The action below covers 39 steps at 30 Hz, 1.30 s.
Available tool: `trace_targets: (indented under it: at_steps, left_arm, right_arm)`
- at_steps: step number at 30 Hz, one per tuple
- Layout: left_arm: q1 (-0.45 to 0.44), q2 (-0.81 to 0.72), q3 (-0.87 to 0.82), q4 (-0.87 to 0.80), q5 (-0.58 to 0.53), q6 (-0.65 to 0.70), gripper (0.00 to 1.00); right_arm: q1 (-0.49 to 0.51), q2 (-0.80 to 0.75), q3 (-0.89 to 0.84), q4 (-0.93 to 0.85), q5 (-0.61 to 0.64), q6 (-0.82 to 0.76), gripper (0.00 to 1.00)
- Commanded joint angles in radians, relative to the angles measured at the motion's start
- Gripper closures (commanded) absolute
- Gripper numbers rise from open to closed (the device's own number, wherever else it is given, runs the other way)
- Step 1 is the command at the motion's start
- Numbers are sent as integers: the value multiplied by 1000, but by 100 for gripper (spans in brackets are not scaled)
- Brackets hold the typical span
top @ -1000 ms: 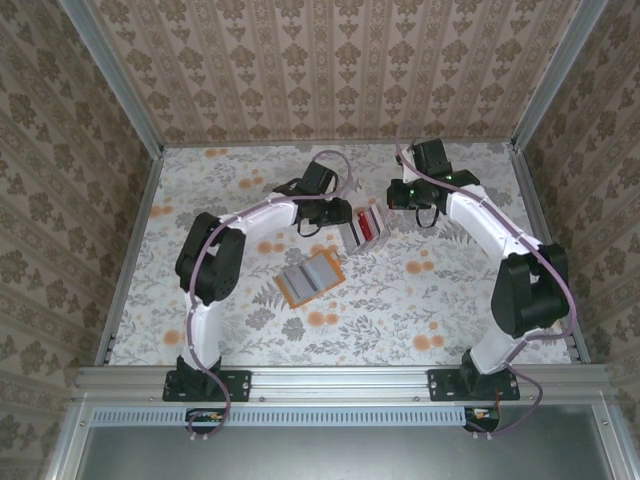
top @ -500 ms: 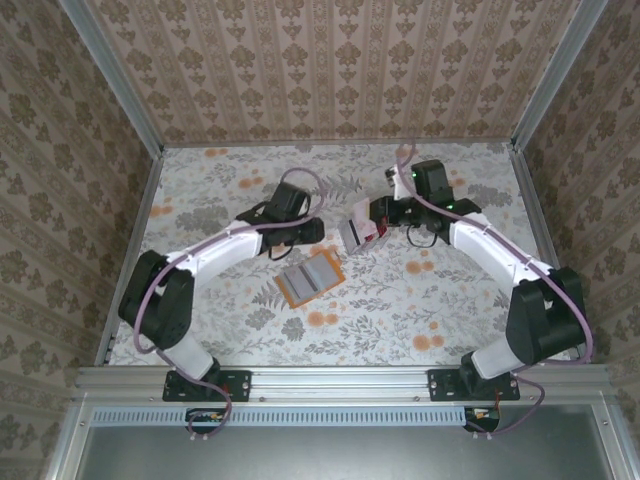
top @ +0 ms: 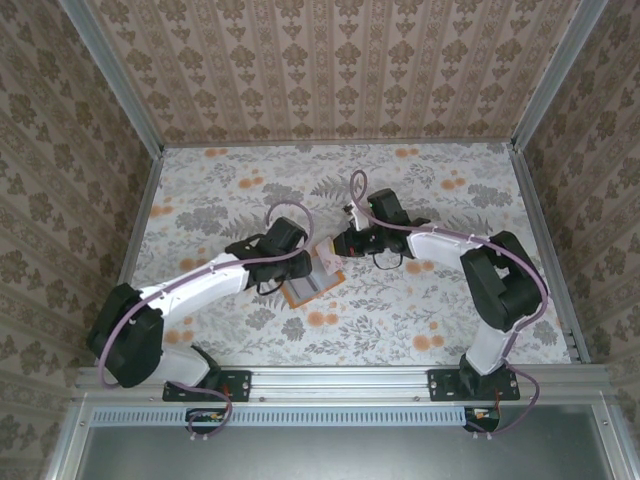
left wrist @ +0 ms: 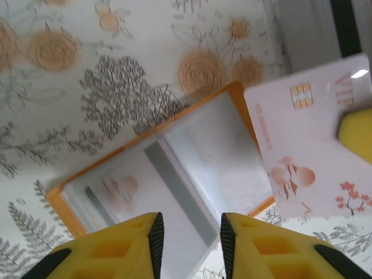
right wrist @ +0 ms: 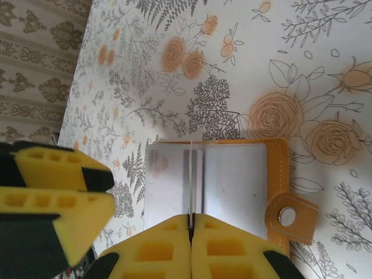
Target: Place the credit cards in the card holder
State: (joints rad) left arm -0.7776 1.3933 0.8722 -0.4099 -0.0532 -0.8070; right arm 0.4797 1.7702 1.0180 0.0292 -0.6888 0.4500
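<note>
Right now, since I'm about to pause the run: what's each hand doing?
Left hand: open, holding nothing.
Right hand: closed on a card.

1. Arms — two: left arm [top: 200,285], right arm [top: 450,245].
2. Grippers — two, one per arm: left gripper [left wrist: 192,232], right gripper [right wrist: 190,224]. Each has two yellow fingers [left wrist: 104,250], four in all.
3. Holder [top: 305,285] — one, orange, with two grey panels [left wrist: 215,145] inside and one clasp tab [right wrist: 288,218] with a single metal snap.
4. Card [left wrist: 308,145] — one pale one is plain to see. A faint pink mark [left wrist: 119,189] under one panel may be a second, but it is too blurred to count.
</note>
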Motion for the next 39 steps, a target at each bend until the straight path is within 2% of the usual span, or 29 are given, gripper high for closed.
trace_targets:
  at_steps: [1,8,23,39]
  left_arm:
    - [-9,23,-34,-51,-20,-89,70]
    - [-11,47,-119,-45,-45,-159,77]
    - [-3,121,-207,-10,-53,-193,81]
    - [-2,99,-211,-24,-64,-188,86]
  right_arm:
    - [18,45,-17,82,-69,40,93]
    - [25,108,-6,66,-84,47,93]
    - [31,222,41,72,-182,88,93]
    - [-3,139,-29,177,-167,134,94]
